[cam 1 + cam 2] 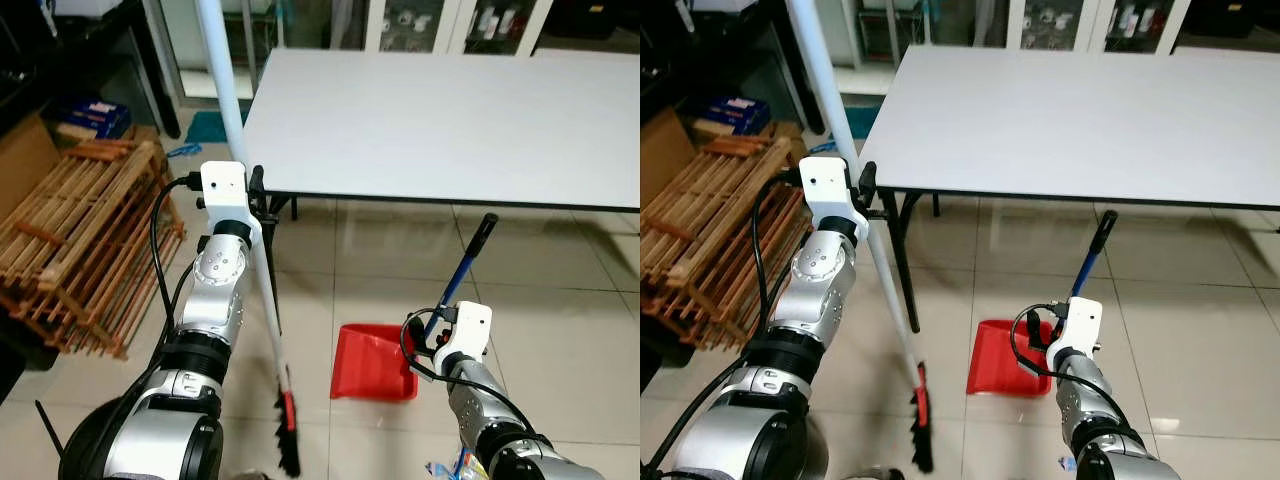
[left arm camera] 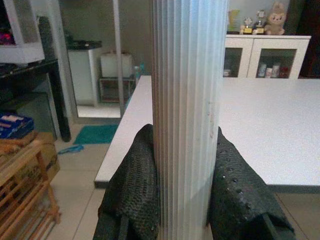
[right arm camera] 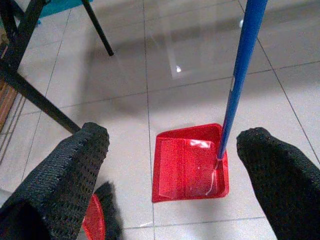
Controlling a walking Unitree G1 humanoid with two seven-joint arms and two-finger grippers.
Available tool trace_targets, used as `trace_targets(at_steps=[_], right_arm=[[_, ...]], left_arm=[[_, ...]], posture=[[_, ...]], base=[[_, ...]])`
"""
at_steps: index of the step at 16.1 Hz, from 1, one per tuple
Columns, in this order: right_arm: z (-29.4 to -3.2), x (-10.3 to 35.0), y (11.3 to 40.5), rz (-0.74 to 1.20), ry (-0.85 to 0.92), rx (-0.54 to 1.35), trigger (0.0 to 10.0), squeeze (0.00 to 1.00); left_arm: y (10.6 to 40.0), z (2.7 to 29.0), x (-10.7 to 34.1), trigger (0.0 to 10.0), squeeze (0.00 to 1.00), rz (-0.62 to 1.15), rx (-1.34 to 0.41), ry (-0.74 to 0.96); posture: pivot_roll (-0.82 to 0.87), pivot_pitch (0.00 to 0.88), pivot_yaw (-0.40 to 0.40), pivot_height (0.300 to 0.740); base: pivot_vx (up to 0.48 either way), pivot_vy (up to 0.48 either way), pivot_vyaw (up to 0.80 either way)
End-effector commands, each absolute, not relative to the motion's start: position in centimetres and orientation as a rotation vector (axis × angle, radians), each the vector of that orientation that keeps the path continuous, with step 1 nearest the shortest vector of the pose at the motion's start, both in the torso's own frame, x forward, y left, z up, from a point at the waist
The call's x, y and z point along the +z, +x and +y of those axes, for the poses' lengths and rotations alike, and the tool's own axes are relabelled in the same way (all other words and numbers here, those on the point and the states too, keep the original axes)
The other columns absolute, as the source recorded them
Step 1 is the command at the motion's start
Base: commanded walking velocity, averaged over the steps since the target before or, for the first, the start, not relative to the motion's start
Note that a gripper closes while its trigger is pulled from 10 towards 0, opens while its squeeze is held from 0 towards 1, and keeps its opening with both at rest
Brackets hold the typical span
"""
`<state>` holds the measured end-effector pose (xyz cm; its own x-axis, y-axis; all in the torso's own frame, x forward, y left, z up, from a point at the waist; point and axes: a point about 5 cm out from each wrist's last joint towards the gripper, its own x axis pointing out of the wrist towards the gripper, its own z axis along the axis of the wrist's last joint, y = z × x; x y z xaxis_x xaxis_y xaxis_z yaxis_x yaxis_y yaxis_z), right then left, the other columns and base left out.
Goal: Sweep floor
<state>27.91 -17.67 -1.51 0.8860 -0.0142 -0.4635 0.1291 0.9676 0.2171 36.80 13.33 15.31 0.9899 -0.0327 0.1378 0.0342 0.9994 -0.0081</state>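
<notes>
Nearest, low on the right: right gripper (image 3: 175, 175) with jaws spread wide, both black textured fingers (image 3: 70, 175) well apart, nothing between them but air; slanting blue handle (image 3: 240, 80) passing close by one finger, whether touching cannot be told. Beyond those fingers, flat on the pale glossy tiled floor (image 1: 570, 330): red plastic dustpan (image 1: 373, 362), blue handle rising from its rear edge to a black grip at the top. Left of the dustpan, close beside it: black bristled broom head with red collar (image 1: 289, 425), bristles down at the floor, just ahead of the robot's body. Rising from that head, tilted up and away: long white ribbed broom pole (image 1: 225, 90). Higher on the left: left gripper (image 2: 182, 190) closed tight around the pole, one black finger (image 2: 135, 190) pressed on each side, ribbed shaft filling the gap between them. Farther back, past the pole: large white rectangular table on black metal legs (image 1: 450, 110), front corner near the left gripper. At far left, leaning low: slatted wooden rack (image 1: 75, 240), brown cardboard box beside it (image 1: 25, 155). Farthest: white glass-fronted cabinets (image 1: 450, 22) behind the table and a teal mat (image 1: 210, 125) on the floor.
</notes>
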Motion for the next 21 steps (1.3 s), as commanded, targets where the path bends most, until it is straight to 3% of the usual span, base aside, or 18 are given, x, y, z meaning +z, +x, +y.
trace_targets(at_steps=[1,19,21], right_arm=[[-17.59,-1.61,27.83,0.485,0.256,-0.069,10.0,0.0],[-17.37,-1.61,27.83,0.482,0.252,-0.058,10.0,0.0],[-17.33,-1.66,27.79,0.485,0.252,-0.056,10.0,0.0]], left_arm=[[37.0,13.14,16.02,10.0,0.0,-0.16,-0.045,-0.005],[36.99,12.84,16.31,10.0,0.0,-0.171,-0.061,-0.003],[36.92,12.67,16.29,10.0,0.0,-0.175,-0.073,-0.008]], posture=[[-0.04,0.029,0.022,0.74],[-0.04,0.029,0.022,0.74],[-0.04,0.029,0.023,0.74]], base=[[0.352,0.0,-0.77],[0.369,0.0,-0.04],[0.0,0.0,0.0]])
